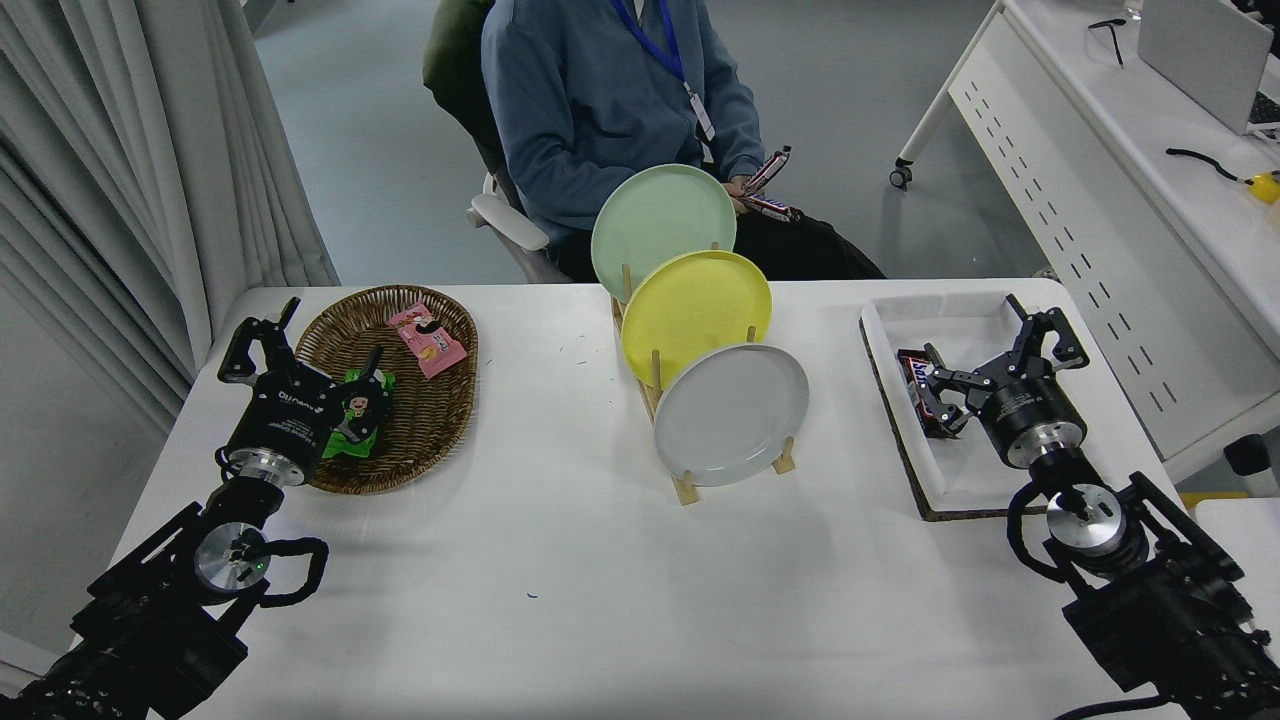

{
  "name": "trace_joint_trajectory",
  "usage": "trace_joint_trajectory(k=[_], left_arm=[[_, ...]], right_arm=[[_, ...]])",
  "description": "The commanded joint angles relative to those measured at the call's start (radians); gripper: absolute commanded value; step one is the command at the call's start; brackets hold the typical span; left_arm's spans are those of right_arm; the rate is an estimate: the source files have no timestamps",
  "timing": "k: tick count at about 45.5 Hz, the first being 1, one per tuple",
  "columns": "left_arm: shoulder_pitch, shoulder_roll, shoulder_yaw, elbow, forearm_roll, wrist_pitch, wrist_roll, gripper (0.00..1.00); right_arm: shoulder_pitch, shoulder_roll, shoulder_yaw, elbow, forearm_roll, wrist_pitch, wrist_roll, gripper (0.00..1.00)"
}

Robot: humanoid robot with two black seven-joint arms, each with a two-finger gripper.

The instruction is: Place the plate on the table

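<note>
1. Right end effector [995, 368] hovers with fingers spread over the white tray [890, 325], gripping nothing, beside a dark candy bar [915, 385].
2. Left end effector [305, 355] sits open-fingered over the wicker basket [425, 440].
3. Grey plate [732, 413] stands upright in the frontmost slot of the wooden rack [685, 488] mid-tabletop [560, 590].
4. Behind it stand the yellow plate [697, 313], then the green plate [662, 228].

A wicker basket [440, 420] of snack packets sits far left, yellow [697, 305] and pale green [662, 225] plates stand in a wooden rack [684, 487], a white tray [960, 480] lies right.
</note>
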Motion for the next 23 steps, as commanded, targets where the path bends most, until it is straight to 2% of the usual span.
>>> trace_joint_trajectory(k=[1, 23], left_arm=[[0.0, 0.0, 0.0, 0.001, 0.0, 0.0, 0.0, 1.0], [0.0, 0.0, 0.0, 0.001, 0.0, 0.0, -0.002, 1.0]], right_arm=[[0.01, 0.01, -0.015, -0.003, 0.0, -0.001, 0.0, 0.99], [0.009, 0.012, -0.024, -0.004, 0.0, -0.006, 0.0, 0.99]])
